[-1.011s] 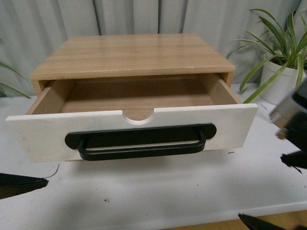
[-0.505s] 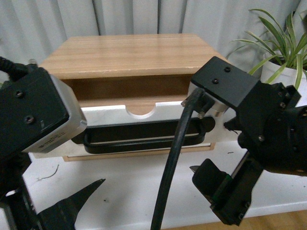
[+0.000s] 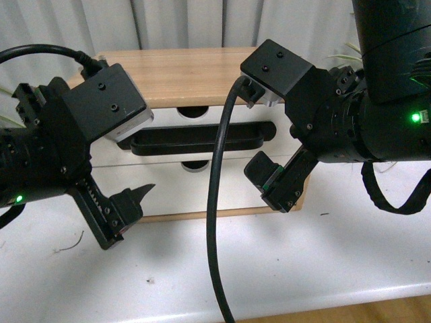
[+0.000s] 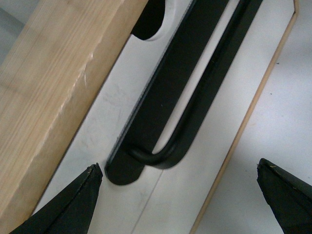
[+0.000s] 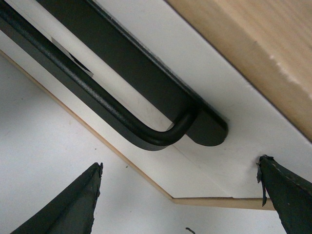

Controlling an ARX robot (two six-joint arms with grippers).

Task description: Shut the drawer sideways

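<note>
The drawer (image 3: 168, 123), white-fronted with a black bar handle (image 3: 202, 138) and a half-round notch, sits pushed in under the wooden cabinet top (image 3: 182, 74). My left gripper (image 3: 128, 215) is open and empty in front of the cabinet's left part. In the left wrist view, the left gripper (image 4: 178, 168) spans the handle's end (image 4: 161, 146), clear of it. My right gripper (image 3: 276, 185) is open and empty at the cabinet's right front. In the right wrist view, the right gripper (image 5: 180, 165) spans the drawer front's corner below the other handle end (image 5: 161, 131).
A plain white drawer front (image 3: 202, 192) without a handle lies below the drawer. The cabinet stands on a white table (image 3: 269, 269). A black cable (image 3: 215, 215) hangs in front of the cabinet. Plant leaves (image 3: 349, 51) and a grey curtain (image 3: 175, 23) are behind.
The drawer has gone from wide open to pushed in under the wooden top. Both arms have come up in front of the cabinet, and the lower white front now shows.
</note>
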